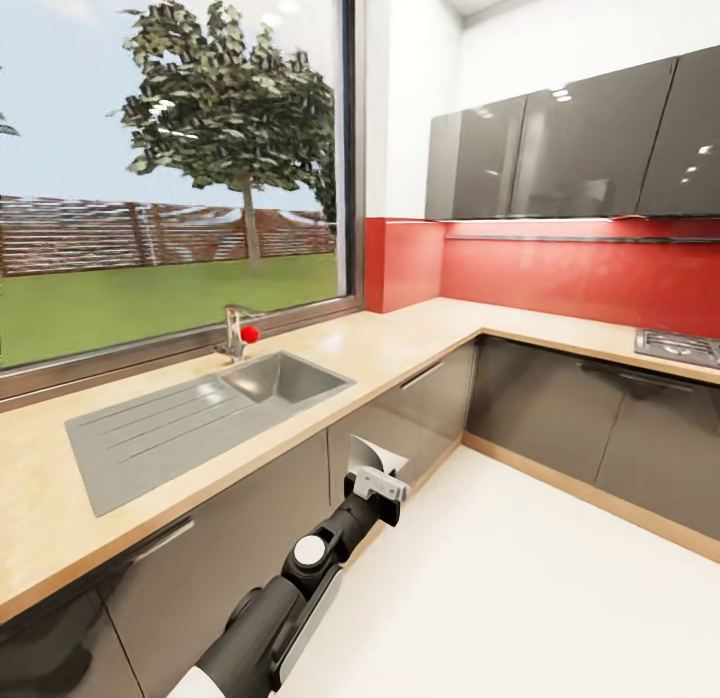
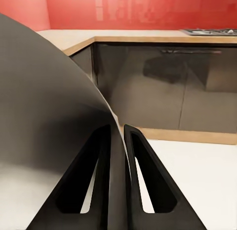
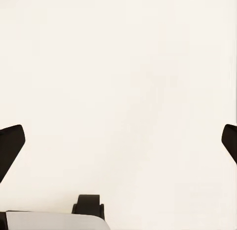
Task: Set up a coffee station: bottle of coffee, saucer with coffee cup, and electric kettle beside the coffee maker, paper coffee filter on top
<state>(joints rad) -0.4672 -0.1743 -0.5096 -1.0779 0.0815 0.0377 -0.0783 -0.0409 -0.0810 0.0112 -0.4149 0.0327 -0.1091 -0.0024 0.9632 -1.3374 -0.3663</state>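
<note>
My left gripper [image 1: 379, 478] is shut on the paper coffee filter [image 1: 374, 456], a thin pale fan-shaped sheet held low in front of the dark cabinets. In the left wrist view the filter [image 2: 49, 116] curves up as a grey sheet pinched between the two black fingers [image 2: 148, 180]. The kitchen countertop [image 1: 400, 343], light wood with an inset steel sink [image 1: 285, 376], runs under the window and turns the corner to the right. My right gripper [image 3: 118, 141] is open over the white floor, its fingertips [image 3: 10, 146] spread wide with nothing between them.
A tap [image 1: 236, 333] with a red knob stands behind the sink. A hob [image 1: 680, 346] sits in the counter at the far right, under glossy wall cabinets [image 1: 570, 148] and a red backsplash. White floor [image 1: 520, 588] stretches along the cabinet fronts.
</note>
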